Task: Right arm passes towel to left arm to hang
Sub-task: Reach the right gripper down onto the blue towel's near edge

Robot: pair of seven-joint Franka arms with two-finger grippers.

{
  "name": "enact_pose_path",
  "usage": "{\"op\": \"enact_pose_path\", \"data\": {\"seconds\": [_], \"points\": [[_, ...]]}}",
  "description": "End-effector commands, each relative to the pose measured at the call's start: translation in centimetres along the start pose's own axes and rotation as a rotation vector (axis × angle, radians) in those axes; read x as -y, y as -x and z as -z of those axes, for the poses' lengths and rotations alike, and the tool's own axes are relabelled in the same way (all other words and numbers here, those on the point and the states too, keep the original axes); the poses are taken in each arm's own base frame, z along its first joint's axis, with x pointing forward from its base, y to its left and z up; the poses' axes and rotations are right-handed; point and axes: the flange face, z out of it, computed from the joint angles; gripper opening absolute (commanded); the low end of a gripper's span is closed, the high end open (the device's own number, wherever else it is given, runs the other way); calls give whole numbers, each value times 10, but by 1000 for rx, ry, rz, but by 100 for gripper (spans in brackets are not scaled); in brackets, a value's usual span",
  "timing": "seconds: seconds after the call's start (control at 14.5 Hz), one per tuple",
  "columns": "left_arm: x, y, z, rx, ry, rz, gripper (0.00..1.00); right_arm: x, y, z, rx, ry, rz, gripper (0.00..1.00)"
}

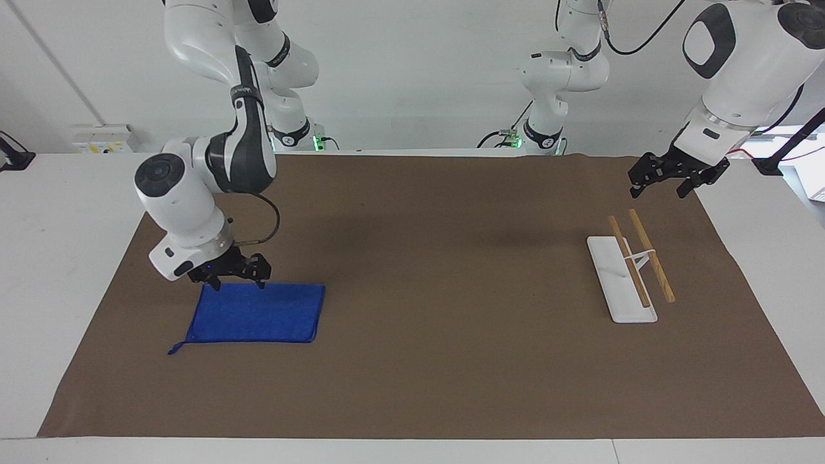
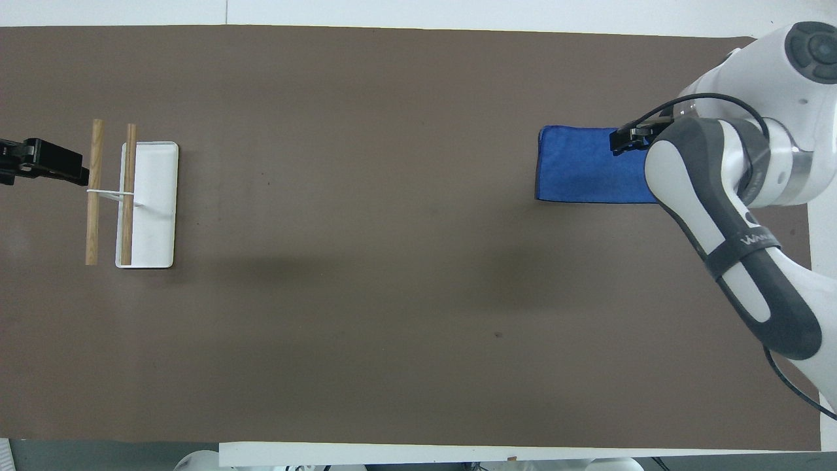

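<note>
Toward the right arm's end of the table, the towel (image 1: 256,313) lies flat on the brown mat (image 1: 419,374), a blue rectangle with its long edges running along the table's length and a short tail sticking out at the corner farthest from the robots. It is unfolded and nothing grips it.

Right gripper (image 1: 236,280) is over the towel, toward the edge away from the robots, near the corner at the right arm's end. Fingers are spread wide, tips pointing down; can't tell whether the tips touch the cloth. Small blue light shows on the arm's wrist. In the overhead view the right arm (image 2: 726,216) covers that end of the towel (image 2: 582,173), so only the part toward the table's middle shows.

Towel rack (image 1: 628,270) stands well apart, toward the left arm's end: white flat base, thin white upright, 2 wooden rods lying parallel across the top. Nothing hangs on it.

Left gripper (image 1: 670,183) hangs in the air over the mat near the rack, on the rack's outer side, fingers wide, holding nothing. Left arm (image 1: 741,71) waits there.
</note>
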Motion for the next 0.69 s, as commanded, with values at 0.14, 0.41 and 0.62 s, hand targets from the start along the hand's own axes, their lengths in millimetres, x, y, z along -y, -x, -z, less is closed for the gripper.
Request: {"op": "enact_pose_path", "data": {"seconds": [0.14,0.41,0.62], "points": [[3,-1,2,5,4,-11,100,4,16,-46,-3,-7,-16,100],[3,-1,2,5,4,-11,100,3,26,-73,19,-7,-42,100],[3,-1,2,5,4,-11,100,4,29,-74,37,-5,-42,100]]}}
